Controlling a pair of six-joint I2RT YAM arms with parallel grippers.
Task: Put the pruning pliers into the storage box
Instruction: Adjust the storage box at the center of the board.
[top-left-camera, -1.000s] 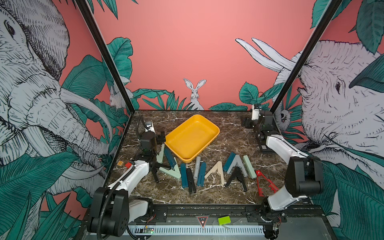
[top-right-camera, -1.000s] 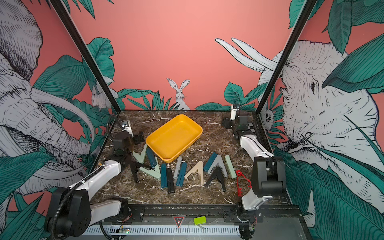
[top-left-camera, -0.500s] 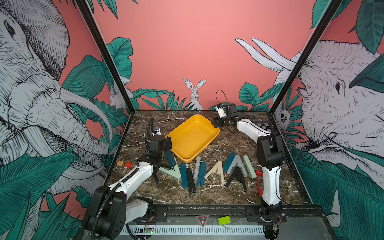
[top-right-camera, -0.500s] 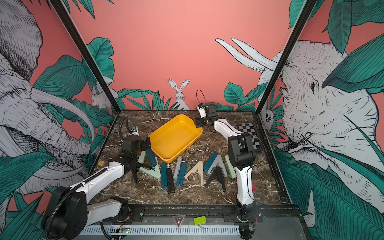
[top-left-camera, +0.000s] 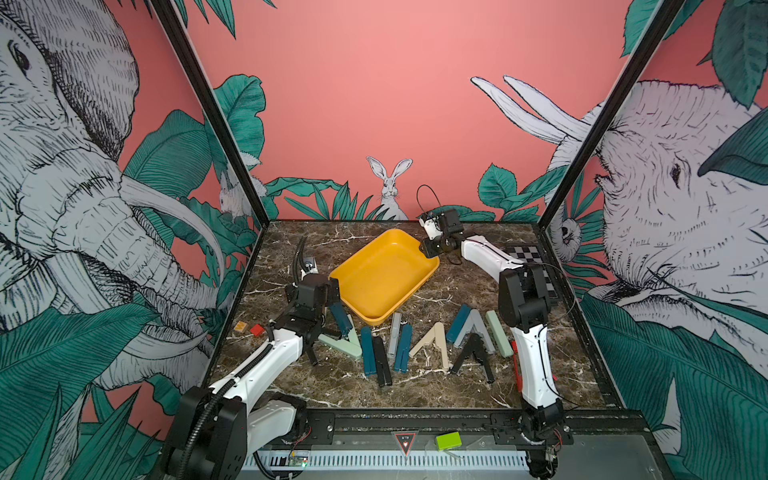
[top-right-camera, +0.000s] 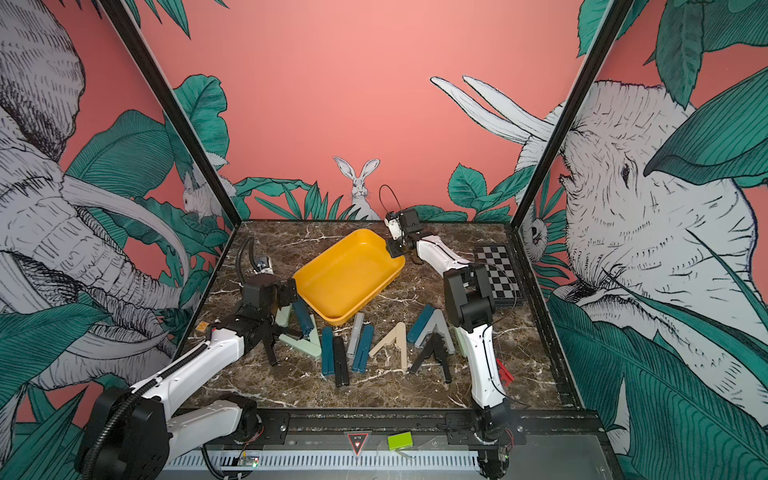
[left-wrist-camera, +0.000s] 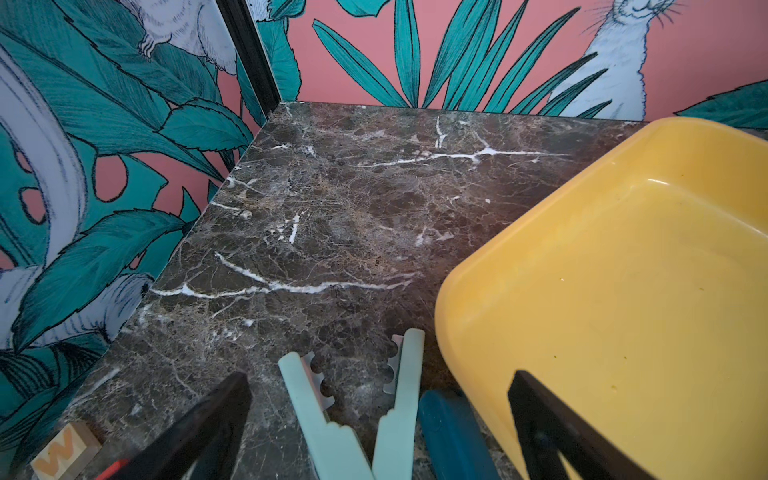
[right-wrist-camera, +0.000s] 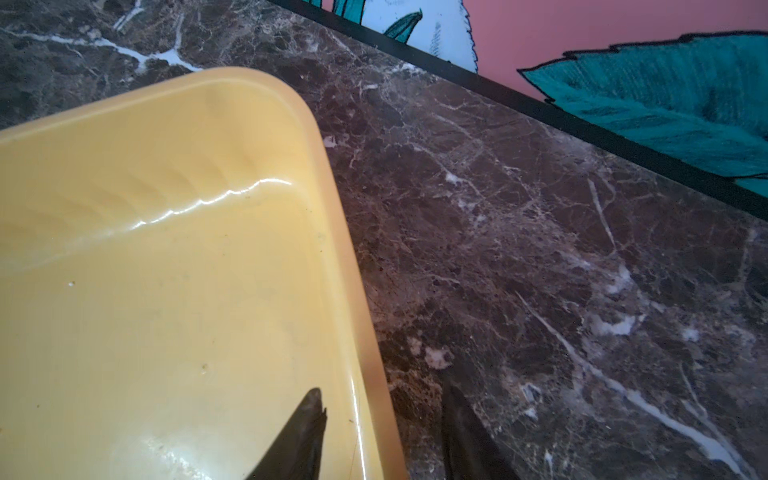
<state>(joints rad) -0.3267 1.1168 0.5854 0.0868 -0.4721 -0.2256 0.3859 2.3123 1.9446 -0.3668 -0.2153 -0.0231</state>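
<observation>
While pliers lie on brown marble tabletop | pink jungle walls (elephants, rabbit) | left gripper spread wide | right gripper apart astride tray rim

Red pliers mostly hidden behind right arm. Mint pliers and box cut off by left wrist view's edges.

A dark brown, marble-patterned tabletop veined with white forms the floor of the cell. The far wall is coral pink, with a white painted rabbit among green leaves. Grey line-drawn elephants cover the left wall and the right wall. Slanting black frame posts mark the far corners. A black metal rail runs along the near edge. The light looks even, probably from above.
</observation>
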